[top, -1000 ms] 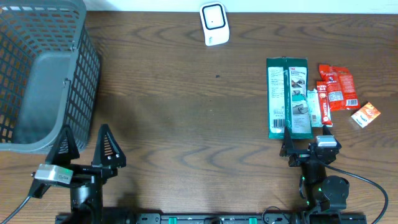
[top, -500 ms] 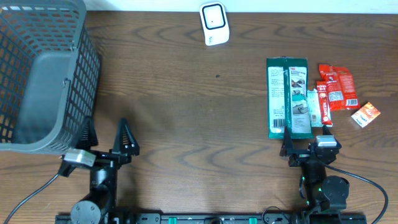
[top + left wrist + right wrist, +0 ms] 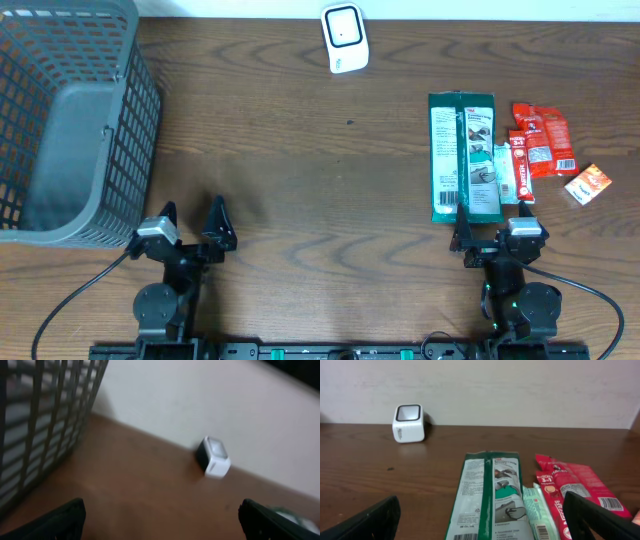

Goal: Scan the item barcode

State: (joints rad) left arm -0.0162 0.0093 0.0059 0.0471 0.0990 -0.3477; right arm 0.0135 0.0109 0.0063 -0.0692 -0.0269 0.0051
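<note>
At the near edge, my right gripper (image 3: 495, 238) gapes empty just short of the green packet (image 3: 462, 158), with red sachets (image 3: 541, 140) beside it. My left gripper (image 3: 191, 216), equally wide and empty, sits off the corner of the grey basket (image 3: 140, 110). Bare wood runs between them, out to the white scanner (image 3: 345, 38) at the far edge. My left arm has swung rightward since a second ago; the rest stayed put.

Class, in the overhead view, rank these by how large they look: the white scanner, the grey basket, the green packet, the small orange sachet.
Largest to smallest:
1. grey basket
2. green packet
3. white scanner
4. small orange sachet
</note>
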